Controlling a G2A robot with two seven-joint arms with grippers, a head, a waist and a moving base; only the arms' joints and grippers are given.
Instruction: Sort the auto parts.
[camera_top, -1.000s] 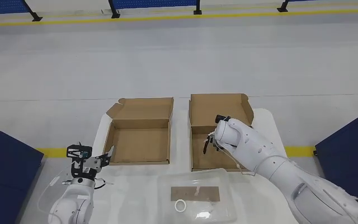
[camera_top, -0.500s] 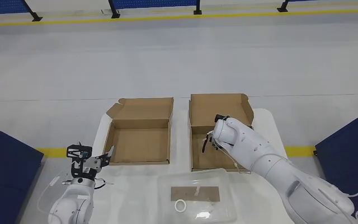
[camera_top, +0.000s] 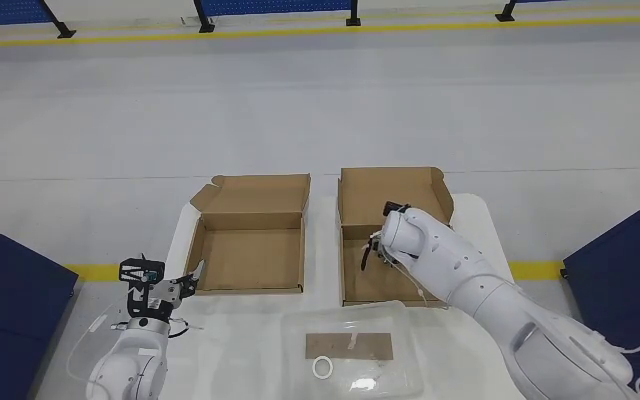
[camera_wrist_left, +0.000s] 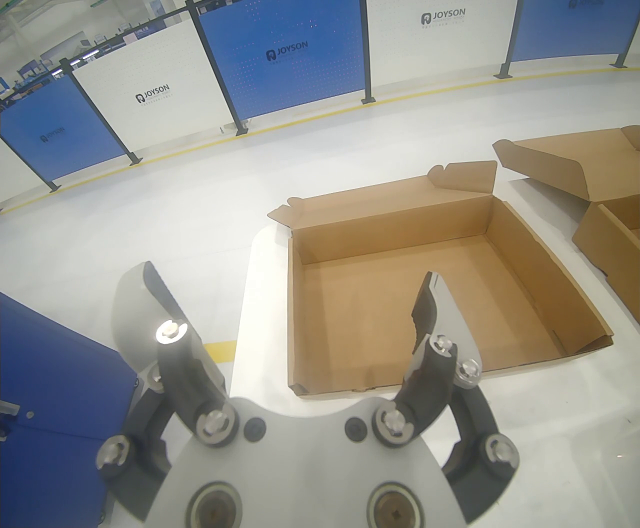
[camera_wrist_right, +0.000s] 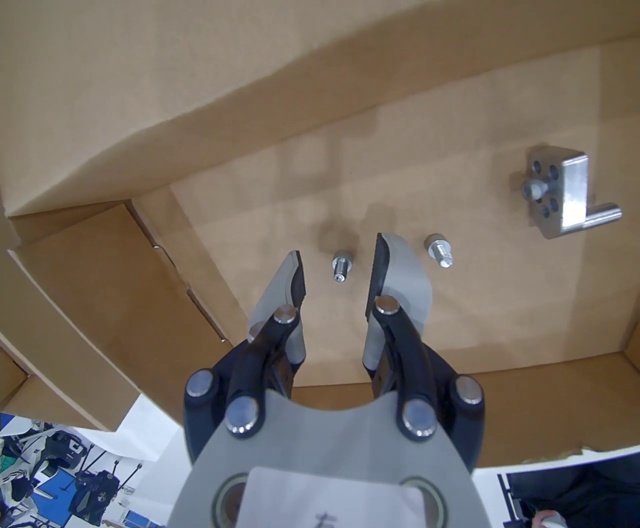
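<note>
your right gripper (camera_wrist_right: 337, 253) sits inside the right cardboard box (camera_top: 390, 195), pointing down at its floor with the jaws apart and holding nothing. a small bolt (camera_wrist_right: 342, 266) lies on the box floor in the gap between the two fingers, with clear space on either side of it. a second bolt (camera_wrist_right: 439, 250) lies just beside the outer face of one finger, and a metal block with holes and a pin sticking out (camera_wrist_right: 560, 197) rests farther along the same floor, well apart from both bolts. your left gripper (camera_wrist_left: 290, 276) hovers over the white table (camera_top: 240, 330) by the near corner of the left cardboard box (camera_wrist_left: 380, 280), its jaws spread wide and empty; you can see that box's bare floor from the left wrist. at the front of the table, a clear plastic tray (camera_top: 293, 350) holds a cardboard strip (camera_top: 350, 346) and a white ring (camera_top: 322, 367) just beside it.
</note>
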